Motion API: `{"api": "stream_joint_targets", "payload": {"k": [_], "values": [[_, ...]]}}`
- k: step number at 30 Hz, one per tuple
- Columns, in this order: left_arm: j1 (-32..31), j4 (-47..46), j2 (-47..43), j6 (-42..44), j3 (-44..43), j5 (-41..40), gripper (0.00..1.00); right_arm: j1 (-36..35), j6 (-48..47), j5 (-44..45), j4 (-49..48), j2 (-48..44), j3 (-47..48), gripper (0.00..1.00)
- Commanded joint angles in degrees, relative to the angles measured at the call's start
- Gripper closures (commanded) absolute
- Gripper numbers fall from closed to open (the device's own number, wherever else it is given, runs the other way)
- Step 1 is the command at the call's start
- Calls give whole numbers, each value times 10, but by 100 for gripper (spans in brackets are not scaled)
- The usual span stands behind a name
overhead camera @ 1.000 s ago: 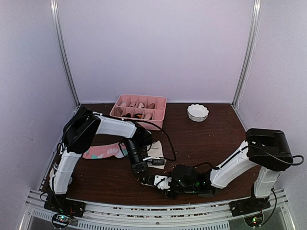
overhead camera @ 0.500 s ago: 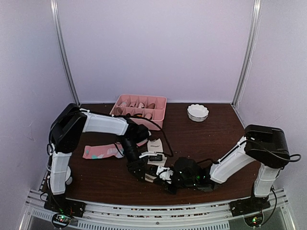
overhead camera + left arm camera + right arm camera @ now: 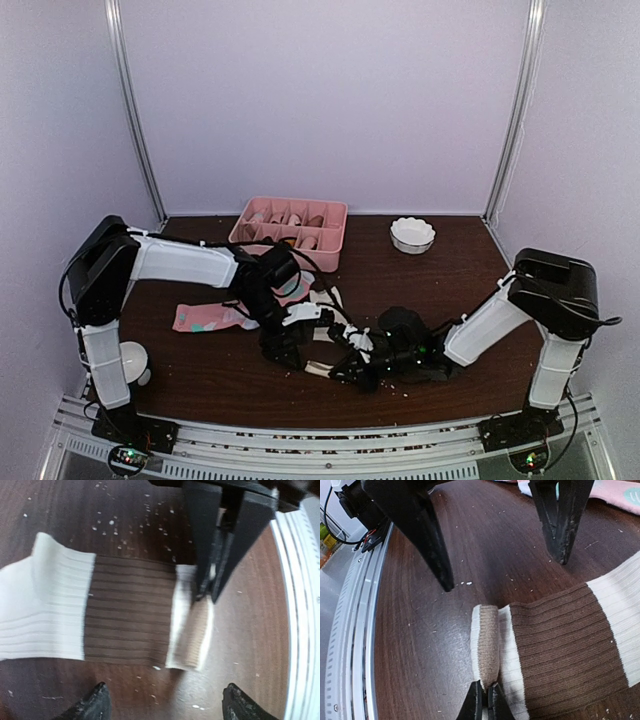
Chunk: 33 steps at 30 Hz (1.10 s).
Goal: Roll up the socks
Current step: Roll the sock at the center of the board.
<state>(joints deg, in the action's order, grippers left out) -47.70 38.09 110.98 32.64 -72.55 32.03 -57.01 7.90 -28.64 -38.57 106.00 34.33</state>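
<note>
On the table (image 3: 480, 290), the long pink sock (image 3: 205, 318) lies flat at the left, apart from the work. The cream sock (image 3: 560, 645) lies flat near the front edge. The left fingers (image 3: 432, 545) hang spread wide above it, holding nothing. The right fingers (image 3: 202, 535) are pinched shut on its one folded end. With nothing pinning the sock, that thin pinch may slip or drag it, and the fold would spring open.

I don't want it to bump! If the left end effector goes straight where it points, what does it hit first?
Probably the bare table, just beside the cream sock. The open left end effector points down there, though height is unclear.
</note>
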Motion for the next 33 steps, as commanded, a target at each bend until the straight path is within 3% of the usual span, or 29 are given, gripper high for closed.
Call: {"api": "stream_joint_targets", "payload": {"k": [1, 8, 10, 14, 18, 24, 29, 33], "values": [[-50, -61, -21, 41, 28, -38, 24, 25, 66, -29, 31, 18, -6, 100], [-80, -92, -37, 59, 41, -48, 34, 43, 92, -31, 46, 34, -2, 100], [-80, -122, -63, 53, 69, -56, 31, 49, 92, -30, 58, 36, 2, 100], [-39, -165, -111, 8, 114, -27, 15, 50, 79, -29, 58, 32, -3, 100], [-4, -161, -136, -17, 122, 9, 13, 52, 74, -30, 78, 30, 5, 100], [-29, -141, -137, 35, 106, -14, 19, 58, 95, -41, 79, 34, 7, 100], [-73, -111, -85, 98, 73, -76, 28, 74, 142, -69, 91, 38, 13, 100], [-80, -128, -51, 98, 53, -101, 33, 81, 150, -80, 117, 43, 22, 100]]}}
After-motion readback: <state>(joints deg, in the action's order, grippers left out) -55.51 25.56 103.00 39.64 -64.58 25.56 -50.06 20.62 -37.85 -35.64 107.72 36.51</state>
